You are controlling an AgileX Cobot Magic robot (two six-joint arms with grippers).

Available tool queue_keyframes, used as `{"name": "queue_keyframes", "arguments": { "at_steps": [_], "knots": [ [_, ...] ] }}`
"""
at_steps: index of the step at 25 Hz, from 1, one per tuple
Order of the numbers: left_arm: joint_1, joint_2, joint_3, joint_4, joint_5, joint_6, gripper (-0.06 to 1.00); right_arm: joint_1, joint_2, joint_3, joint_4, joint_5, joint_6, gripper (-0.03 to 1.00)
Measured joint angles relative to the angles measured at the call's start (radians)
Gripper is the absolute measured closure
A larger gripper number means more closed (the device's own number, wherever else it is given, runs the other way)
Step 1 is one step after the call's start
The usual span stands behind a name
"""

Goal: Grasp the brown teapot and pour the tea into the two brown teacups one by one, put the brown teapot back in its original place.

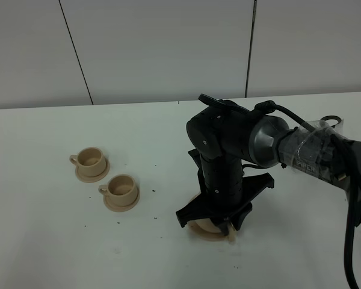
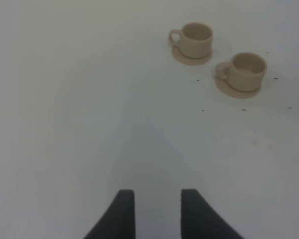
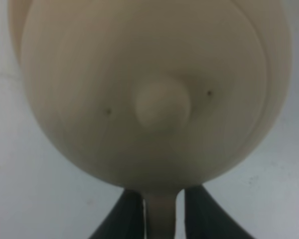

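Note:
The brown teapot (image 3: 154, 74) fills the right wrist view, with its lid knob (image 3: 161, 107) in the middle. My right gripper (image 3: 161, 219) is open around its loop handle, one dark finger on each side. In the high view the right arm (image 1: 219, 174) reaches straight down and hides most of the teapot; only a beige edge (image 1: 203, 230) shows under the wrist. I cannot tell the teapot from its wide saucer there. The two brown teacups (image 1: 91, 160) (image 1: 121, 188) stand on their small saucers at the left, also in the left wrist view (image 2: 195, 40) (image 2: 244, 72). My left gripper (image 2: 158, 214) is open and empty, well short of the cups.
The white table (image 1: 60, 241) carries a few tiny dark specks around the cups. A grey panelled wall (image 1: 168, 48) stands behind the table's far edge. The right arm's cable (image 1: 355, 211) hangs at the right.

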Motion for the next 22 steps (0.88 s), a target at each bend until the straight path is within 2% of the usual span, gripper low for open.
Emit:
{"name": "queue_keyframes", "arguments": {
  "at_steps": [8,22],
  "knots": [
    [0.000,0.000,0.000,0.000,0.000,0.000,0.65,0.000,0.000,0.000,-0.001,0.000,-0.001,0.87],
    [0.000,0.000,0.000,0.000,0.000,0.000,0.65,0.000,0.008,0.000,0.006,0.002,-0.001,0.87]
  ]
}}
